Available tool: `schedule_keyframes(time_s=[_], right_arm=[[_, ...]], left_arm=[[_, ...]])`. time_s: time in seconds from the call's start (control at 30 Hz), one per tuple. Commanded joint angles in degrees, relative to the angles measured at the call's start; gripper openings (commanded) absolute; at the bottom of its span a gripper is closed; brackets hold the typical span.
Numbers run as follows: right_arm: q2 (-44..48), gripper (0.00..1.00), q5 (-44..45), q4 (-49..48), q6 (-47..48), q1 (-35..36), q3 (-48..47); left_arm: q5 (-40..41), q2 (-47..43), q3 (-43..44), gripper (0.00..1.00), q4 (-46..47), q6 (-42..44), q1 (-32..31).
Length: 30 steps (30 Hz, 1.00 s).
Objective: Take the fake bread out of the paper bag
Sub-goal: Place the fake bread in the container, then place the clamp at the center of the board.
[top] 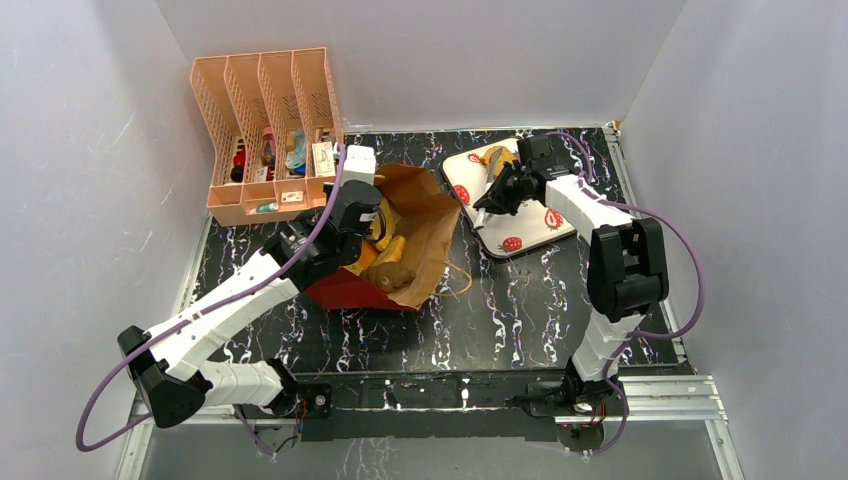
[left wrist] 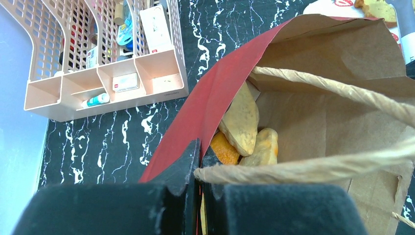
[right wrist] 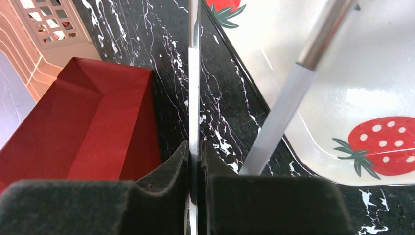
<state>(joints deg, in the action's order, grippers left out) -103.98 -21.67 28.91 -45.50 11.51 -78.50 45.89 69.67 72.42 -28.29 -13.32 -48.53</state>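
Readable text: none, from either of my wrists or from above.
- Plastic organiser (left wrist: pixel 105 105): holds a small white box (left wrist: pixel 125 82) with a red mark and a tall white box (left wrist: pixel 155 29). Both are printed, but the lettering is too small to read.
- Paper bag (left wrist: pixel 205 98): plain red side.
- Tray (right wrist: pixel 342 88): strawberry pictures only.

The paper bag (left wrist: pixel 205 105) is glossy red outside, matt kraft inside, with rough cord handles (left wrist: pixel 318 83).
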Motion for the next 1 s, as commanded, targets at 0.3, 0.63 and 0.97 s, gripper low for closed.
schedule_keyframes(time_s=[0.3,0.63,0.97], right_arm=[[7.1,0.0,0.4,-0.6,-0.9,-0.2,0.3],[10.6,0.0,4.0,3.5,2.9,2.9,0.0],[14.0,0.0,18.4,9.4,7.7,15.4,3.8]], left_arm=[[1.4,-2.5,1.6,0.0,1.4,0.5,0.2],[1.7,-5.4,1.3,0.0,-0.7,-0.6,0.2],[2.1,-6.8,2.3,0.0,-2.3,-1.2,0.2]])
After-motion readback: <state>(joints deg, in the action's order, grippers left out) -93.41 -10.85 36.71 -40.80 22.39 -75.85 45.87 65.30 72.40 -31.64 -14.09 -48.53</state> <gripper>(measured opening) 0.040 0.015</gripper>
